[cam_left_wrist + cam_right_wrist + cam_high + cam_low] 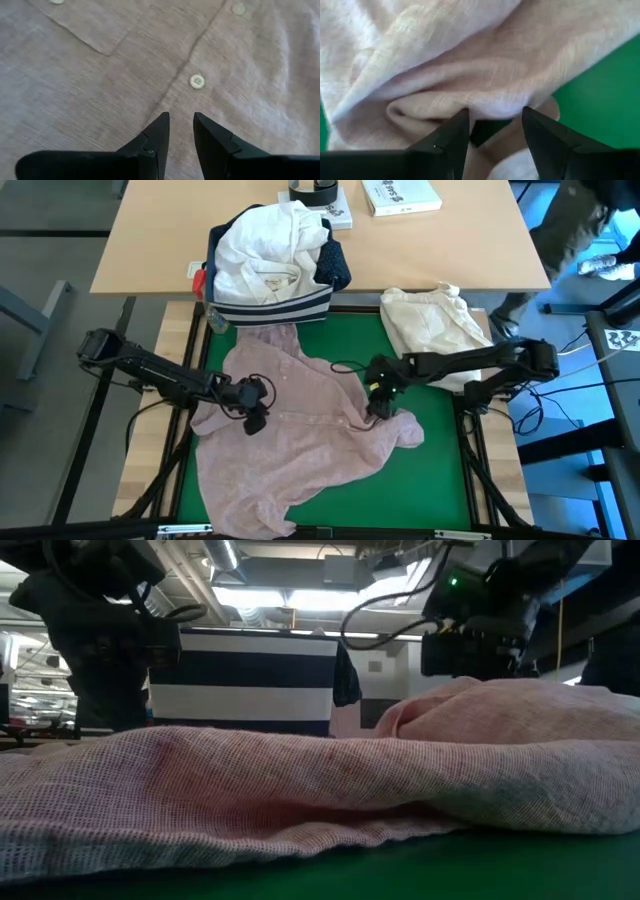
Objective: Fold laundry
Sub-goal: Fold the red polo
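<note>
A striped fabric bin [270, 308] heaped with white shirt [265, 250] crowds the green mat's [440, 480] far edge; cream bundle [432, 320] at its right. The left gripper [181, 131], slightly parted, holds nothing over the crumpled woven pink top [290, 430]; the right gripper [495, 125] straddles a fold, grip unclear.

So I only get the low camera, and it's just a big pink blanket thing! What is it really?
Observer: It's a pale pink top, a button-up one. The left wrist view shows a white button on it.
Operator: Where are the robot's hands?
Observer: Both are over it. The left gripper hangs above its left half; the right gripper is at a bunched fold on the right.
Operator: Is the right one pinching it?
Observer: Not clearly. Its fingers stand apart with the fold just ahead of them.
Operator: And the stripy thing behind?
Observer: A navy fabric bin with white stripes, piled with a white shirt.
</note>
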